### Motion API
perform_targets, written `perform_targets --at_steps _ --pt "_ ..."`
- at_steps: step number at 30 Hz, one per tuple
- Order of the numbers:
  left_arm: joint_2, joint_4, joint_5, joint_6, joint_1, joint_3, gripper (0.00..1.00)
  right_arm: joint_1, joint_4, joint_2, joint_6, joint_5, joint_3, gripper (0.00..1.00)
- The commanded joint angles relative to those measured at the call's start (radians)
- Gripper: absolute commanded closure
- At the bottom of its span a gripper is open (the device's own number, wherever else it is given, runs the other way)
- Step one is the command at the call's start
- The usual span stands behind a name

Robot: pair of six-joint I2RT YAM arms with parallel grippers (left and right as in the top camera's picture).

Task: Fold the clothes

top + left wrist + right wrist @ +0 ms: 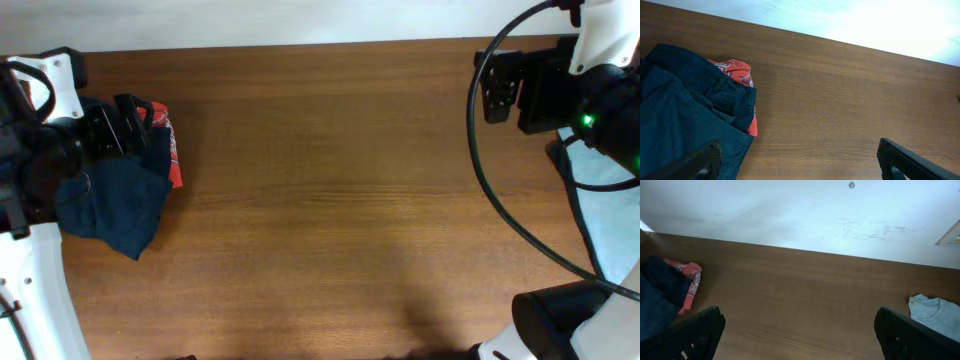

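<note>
pos: navy garment (110, 205) bunched at far left of worktop (330, 200), partly over a red shirt (170, 150) | left gripper (799, 162): wide open, empty, garment right by its left finger | right gripper (800, 335): wide open, empty, well apart across worktop | imo left one's way nearer, long axis can't tell

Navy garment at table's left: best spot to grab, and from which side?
Probably the pointed corner of the navy garment that juts onto the bare table toward the robot. It lies clear of the red shirt peeking from under the far edge, so a pinch there should lift navy cloth alone. Bring the open left end effector down from the table's middle side.
</note>
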State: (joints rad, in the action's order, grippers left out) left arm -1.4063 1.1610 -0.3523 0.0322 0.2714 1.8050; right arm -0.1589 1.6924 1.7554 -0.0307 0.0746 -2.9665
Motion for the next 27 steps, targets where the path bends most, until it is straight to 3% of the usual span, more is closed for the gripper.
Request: perform_targets --at_steps 1,17,22,27 --pt "0.008 0.003 -0.018 0.009 0.003 0.011 0.01 -0.006 0.006 0.007 -0.011 -0.016 0.002 0.01" --pt "0.008 0.003 -0.018 0.009 0.003 0.011 0.01 -0.005 0.006 0.007 -0.007 -0.043 0.002 0.01" --pt "0.008 0.003 -0.018 0.009 0.003 0.011 0.01 -0.008 0.004 -0.024 0.058 -0.058 0.006 0.01" --pt "0.008 0.003 -0.018 0.009 0.003 0.011 0.01 -0.014 -0.174 -0.215 0.061 -0.058 0.232 0.01"
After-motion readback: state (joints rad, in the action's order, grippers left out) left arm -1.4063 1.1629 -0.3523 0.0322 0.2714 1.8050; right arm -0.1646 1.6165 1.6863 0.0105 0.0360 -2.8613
